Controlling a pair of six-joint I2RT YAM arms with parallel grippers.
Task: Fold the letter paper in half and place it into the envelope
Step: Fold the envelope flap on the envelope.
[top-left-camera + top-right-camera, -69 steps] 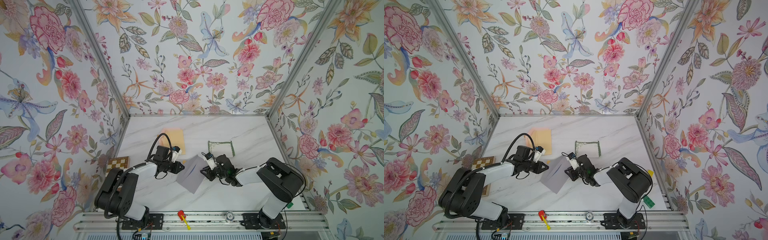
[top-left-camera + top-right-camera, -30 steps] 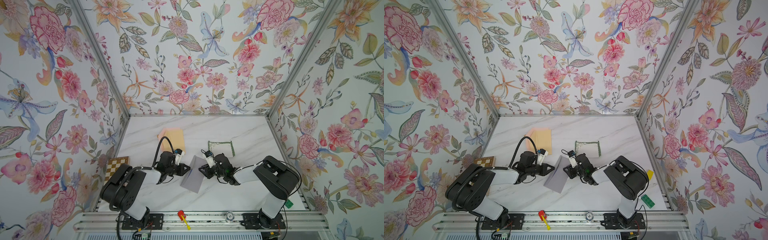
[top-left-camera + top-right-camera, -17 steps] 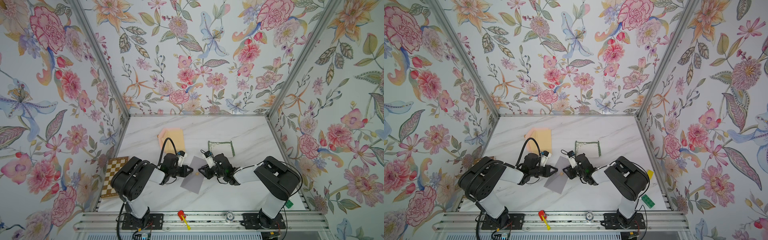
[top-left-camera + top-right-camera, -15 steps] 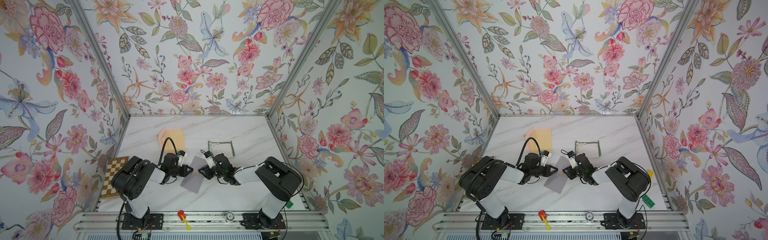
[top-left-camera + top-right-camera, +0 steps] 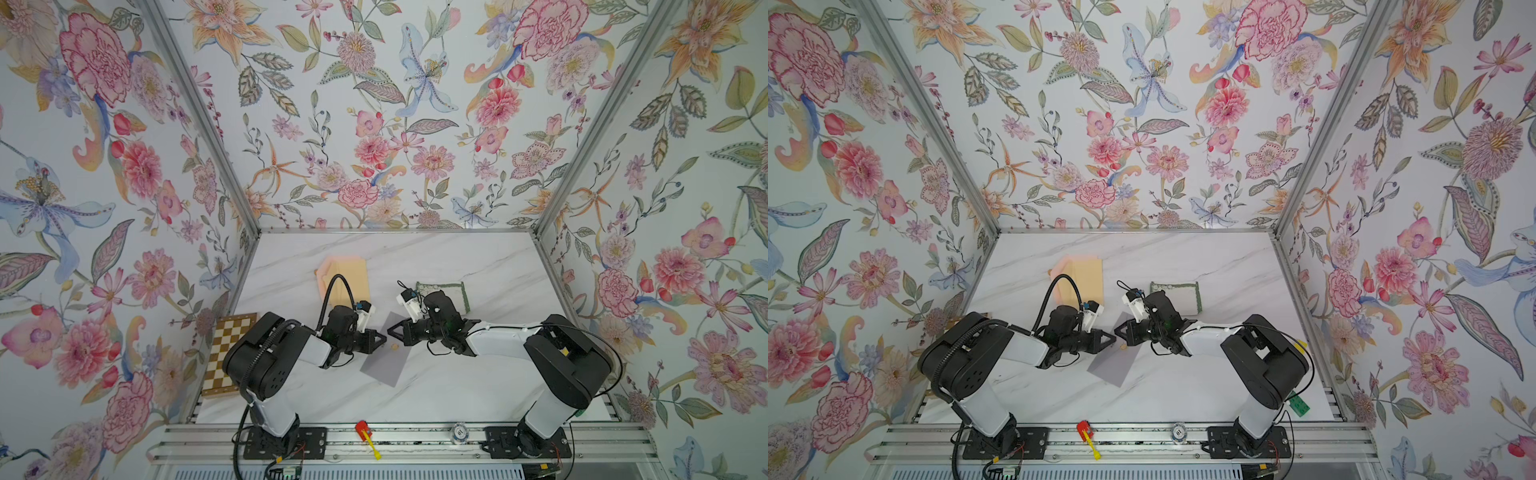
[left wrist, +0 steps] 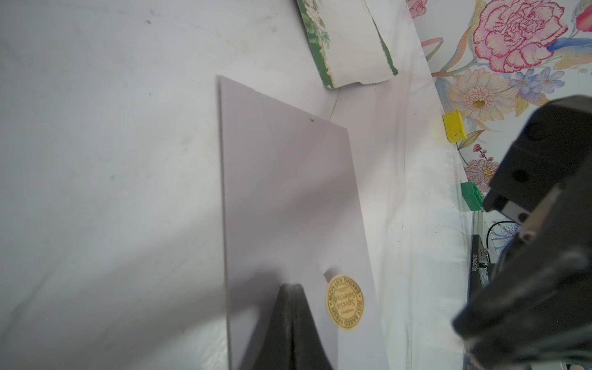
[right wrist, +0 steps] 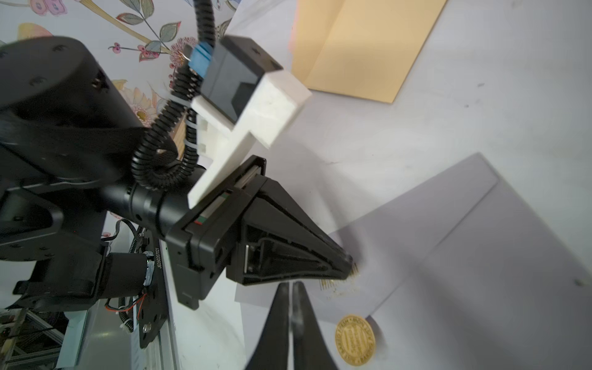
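Centrally, the left claw (image 5: 383, 336) and the right claw (image 5: 390, 331) meet tip to tip over the flat lavender-grey paper envelope (image 5: 384, 363). Both have their jaws drawn fully together, and nothing is visibly pinched between them. In the left wrist view the left claw (image 6: 291, 287) rests its tip on the envelope (image 6: 288, 192), just beside the round gold paper seal sticker (image 6: 345, 302). The right claw (image 7: 291, 285) hangs over the envelope's middle; whether it touches cannot be told.

The envelope lies flat on the white marble-patterned counter (image 5: 457, 257), its long axis running far to near and leaning left toward the near end. The green-bordered, lined white letter paper (image 5: 455, 289) lies far and right of the right claw, apart from the envelope. The right arm is judged the nearer for reaching it. A peach-orange paper sheet (image 5: 353, 274) lies far-left, beyond the left claw.
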